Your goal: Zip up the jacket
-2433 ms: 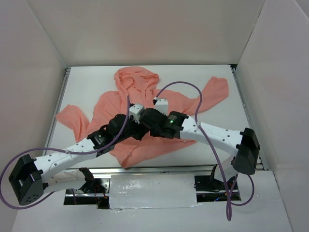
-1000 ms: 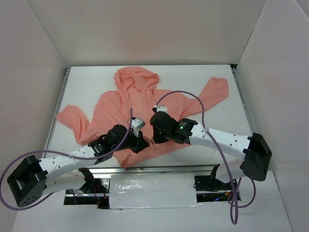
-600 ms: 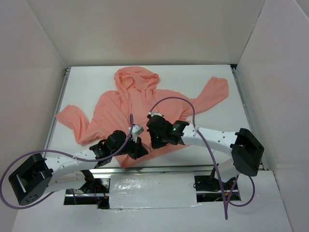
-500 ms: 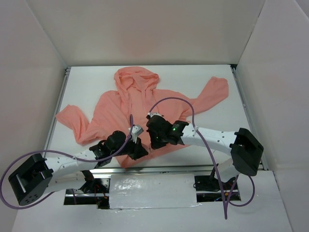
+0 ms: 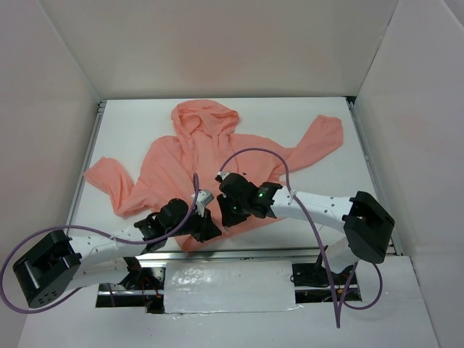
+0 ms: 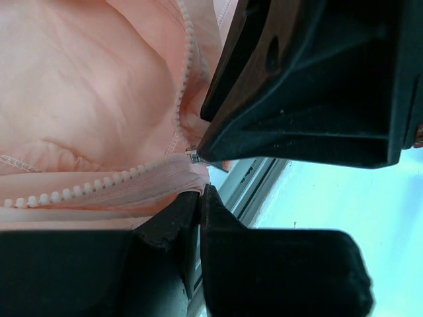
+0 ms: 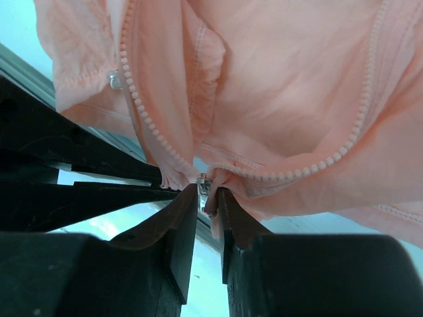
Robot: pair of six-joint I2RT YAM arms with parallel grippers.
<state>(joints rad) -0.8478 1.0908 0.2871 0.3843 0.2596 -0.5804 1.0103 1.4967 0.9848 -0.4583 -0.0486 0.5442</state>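
White walls [image 5: 217, 43] are boxing in the white surface [image 5: 130, 123]. The jacket [image 5: 188, 156] is lying with its hood [image 5: 205, 116] pointing away from both grippers. My left gripper [image 6: 200, 196] is pinching its hem [image 6: 99, 191]; the right gripper [image 7: 207, 190] is around it too, grip unclear.

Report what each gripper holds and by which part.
Left fingers pinch the jacket at its bottom hem beside the zipper. Right fingers straddle the zipper's lower end; whether they grip cannot be told.

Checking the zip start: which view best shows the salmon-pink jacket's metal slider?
Right wrist: the metal slider shows close up, where the jacket's tooth rows meet. Left wrist shows a glint; overhead, it is hidden.
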